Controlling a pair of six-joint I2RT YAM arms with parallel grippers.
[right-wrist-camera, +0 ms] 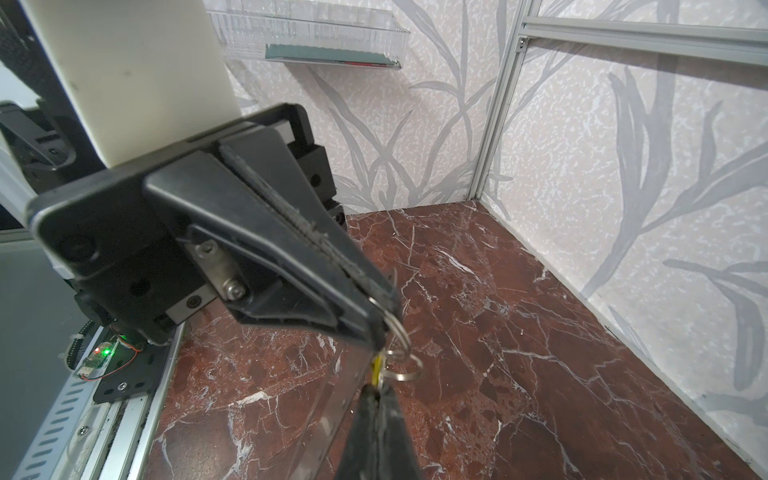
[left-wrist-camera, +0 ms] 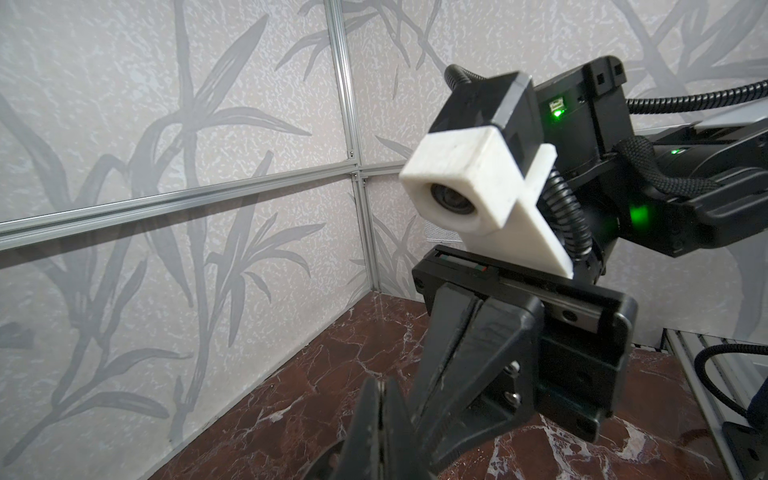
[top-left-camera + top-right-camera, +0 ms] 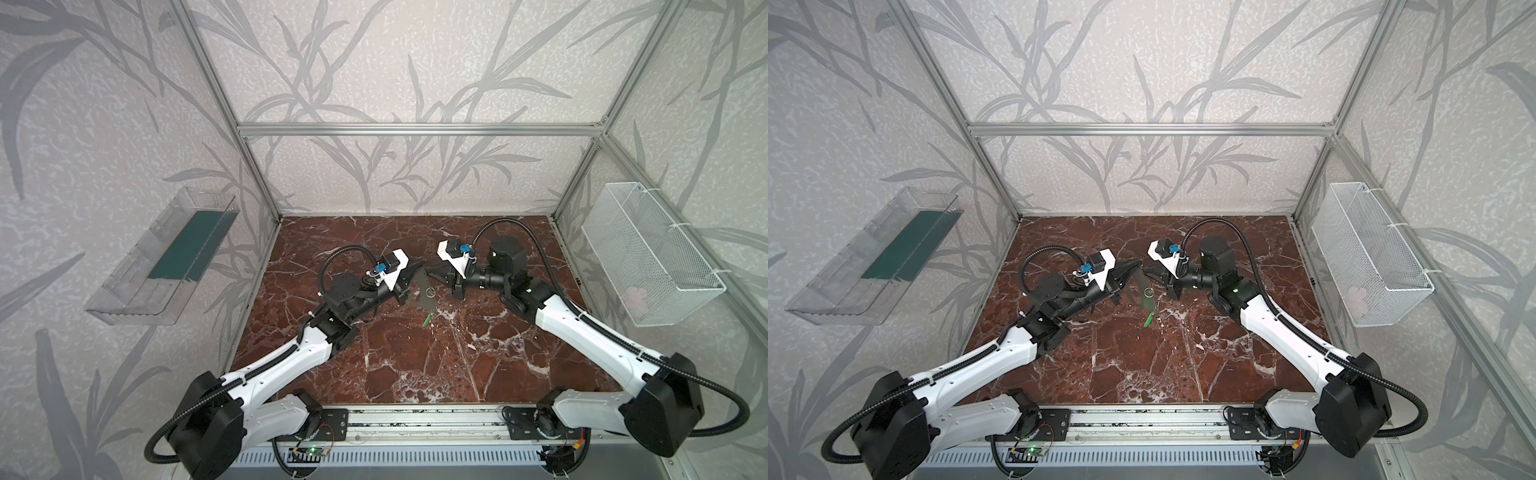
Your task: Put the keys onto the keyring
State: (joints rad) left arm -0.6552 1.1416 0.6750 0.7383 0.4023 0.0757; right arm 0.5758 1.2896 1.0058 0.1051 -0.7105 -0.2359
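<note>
Both grippers meet tip to tip above the middle of the table. The keyring (image 3: 423, 293) (image 3: 1135, 291), a flat grey plate, hangs between them. My left gripper (image 3: 417, 267) (image 2: 384, 388) is shut with the plate's thin edge between its fingers. My right gripper (image 3: 429, 273) (image 1: 378, 388) is shut on the yellow key (image 1: 376, 368), right beside the plate (image 1: 332, 399). Small metal split rings (image 1: 400, 362) (image 3: 430, 291) sit at the left gripper's fingertips (image 1: 380, 309). The green key (image 3: 427, 319) (image 3: 1148, 321) dangles below the plate's lower end.
The red marble table (image 3: 415, 365) is walled on three sides, with aluminium frame posts at the corners. A clear plastic bin (image 3: 162, 257) hangs on the left wall and a white wire basket (image 3: 652, 253) on the right wall. Cables loop over both wrists.
</note>
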